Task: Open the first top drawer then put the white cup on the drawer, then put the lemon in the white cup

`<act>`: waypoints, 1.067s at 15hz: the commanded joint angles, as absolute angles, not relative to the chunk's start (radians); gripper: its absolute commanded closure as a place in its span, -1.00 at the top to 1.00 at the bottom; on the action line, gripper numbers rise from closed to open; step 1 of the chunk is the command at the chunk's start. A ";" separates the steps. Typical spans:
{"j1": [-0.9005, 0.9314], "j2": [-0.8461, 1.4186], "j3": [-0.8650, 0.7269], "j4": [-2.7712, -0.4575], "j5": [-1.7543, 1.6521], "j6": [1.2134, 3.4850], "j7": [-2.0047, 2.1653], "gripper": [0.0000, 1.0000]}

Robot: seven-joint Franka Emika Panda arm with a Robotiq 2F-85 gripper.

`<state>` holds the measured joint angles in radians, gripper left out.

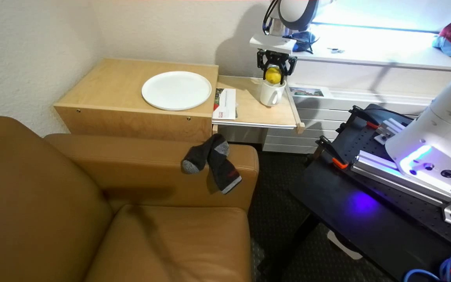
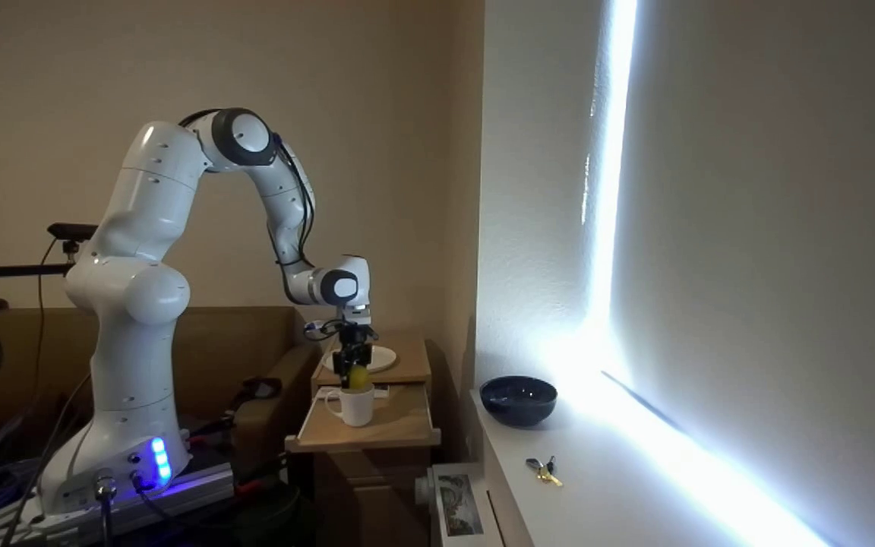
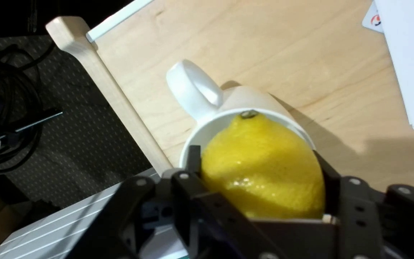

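The jaws grip the lemon (image 3: 261, 169), clasping it from both sides, and hold it right at the mouth of the white cup (image 1: 268, 94) — whether it dips below the rim, I cannot tell. The cup stands upright in the pulled-out top drawer (image 1: 249, 94), near its front edge; white papers (image 1: 226, 105) lie farther back, beside the cabinet (image 1: 131, 125). On the cabinet's top a white plate (image 1: 176, 91) lies flat.
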<state>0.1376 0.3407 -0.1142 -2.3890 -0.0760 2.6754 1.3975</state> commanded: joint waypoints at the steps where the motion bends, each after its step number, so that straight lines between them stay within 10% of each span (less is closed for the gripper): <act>1: 0.160 0.357 -0.142 -2.383 -0.097 2.699 1.423 -0.09; 9: 0.167 0.367 -0.160 -2.386 -0.095 2.702 1.422 -0.09; 10: 0.165 0.368 -0.158 -2.385 -0.090 2.698 1.420 0.84; 16: 0.163 0.366 -0.159 -2.384 -0.088 2.696 1.419 1.00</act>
